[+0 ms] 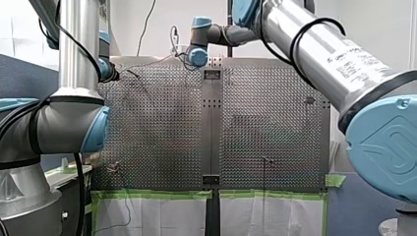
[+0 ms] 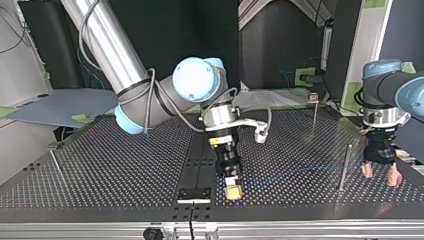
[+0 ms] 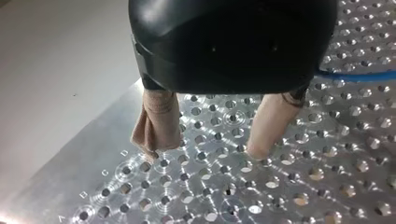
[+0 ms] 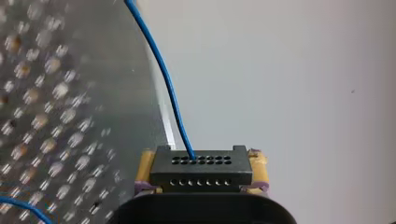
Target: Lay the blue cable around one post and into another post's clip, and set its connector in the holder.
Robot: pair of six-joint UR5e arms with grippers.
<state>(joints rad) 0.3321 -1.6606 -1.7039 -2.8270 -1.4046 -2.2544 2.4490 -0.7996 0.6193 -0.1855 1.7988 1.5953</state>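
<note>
- My right gripper (image 2: 233, 189) is closed tight on the connector (image 4: 201, 169): in the right wrist view its yellow pads (image 4: 145, 164) press on the two short ends of the black block.
- The connector's long axis runs from pad to pad, across the gripper. Its face with two rows of small holes points ahead of the fingers.
- The blue cable (image 4: 159, 65) leaves one hole in the upper row and runs ahead, away from the gripper.
- In the top view the holder (image 2: 195, 195), a dark plate on the table's centre strip (image 2: 197, 165), lies just beside the held connector, to the view's left. I judge the coming move to be a short sideways shift and then a lowering into it.
- I cannot tell whether the connector touches the table (image 2: 110, 170).
- My right arm is plainly the nearer one. My left gripper (image 3: 205, 151) hangs well apart at the top view's right, beige fingers (image 3: 268, 128) spread wide with nothing between them, and a stretch of cable passes beside it.
- A post (image 2: 345, 167) stands near that gripper.
</note>
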